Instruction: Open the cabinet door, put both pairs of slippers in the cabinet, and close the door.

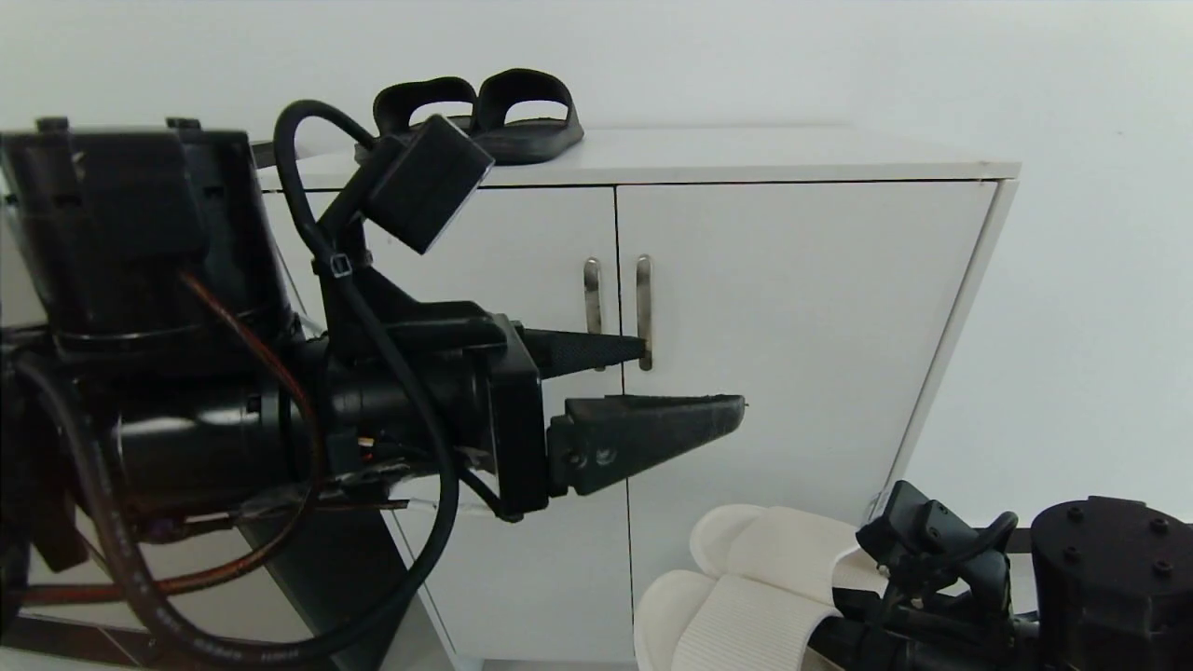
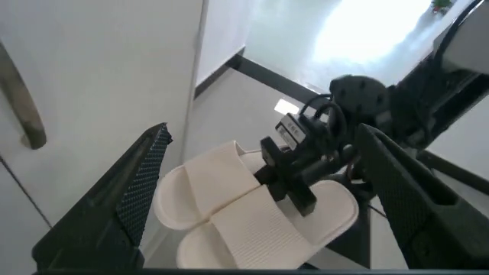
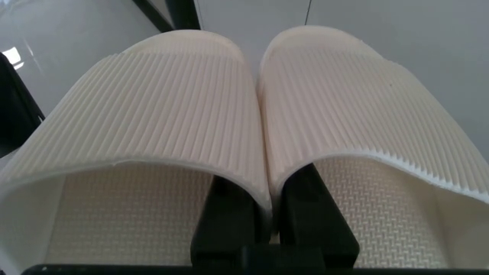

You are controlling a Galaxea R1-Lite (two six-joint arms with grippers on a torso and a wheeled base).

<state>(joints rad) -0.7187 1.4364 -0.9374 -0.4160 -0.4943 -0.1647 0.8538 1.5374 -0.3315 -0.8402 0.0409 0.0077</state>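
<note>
Right end effector [image 3: 263, 218], mine: clamped on the inner straps of the pair of cream ribbed foam slippers [image 1: 746, 582], held low before the cabinet. Left end effector [image 1: 692, 377]: fingers spread, empty, just by the two metal bar handles [image 1: 643, 308]. White two-door cabinet [image 1: 802, 308]: doors shut. Pair of black rubber slippers [image 1: 494, 116]: on its top.
</note>
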